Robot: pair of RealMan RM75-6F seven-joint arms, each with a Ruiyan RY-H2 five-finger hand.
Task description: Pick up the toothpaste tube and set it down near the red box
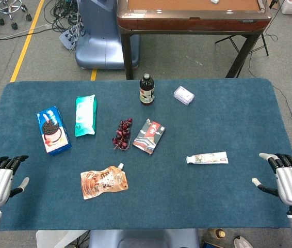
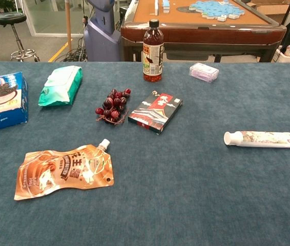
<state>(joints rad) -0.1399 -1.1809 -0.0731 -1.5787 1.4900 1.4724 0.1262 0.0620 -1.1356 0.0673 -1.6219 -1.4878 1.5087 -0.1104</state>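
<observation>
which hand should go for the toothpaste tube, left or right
Right. The toothpaste tube lies on the right side of the table, much closer to the right hand than the left hand. Both hands are empty.

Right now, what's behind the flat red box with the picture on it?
Behind the flat red picture box stands a dark bottle with a black cap, farther back on the blue cloth table, not touching. A small clear purple packet lies back to its right. Nothing there looks covered.
</observation>
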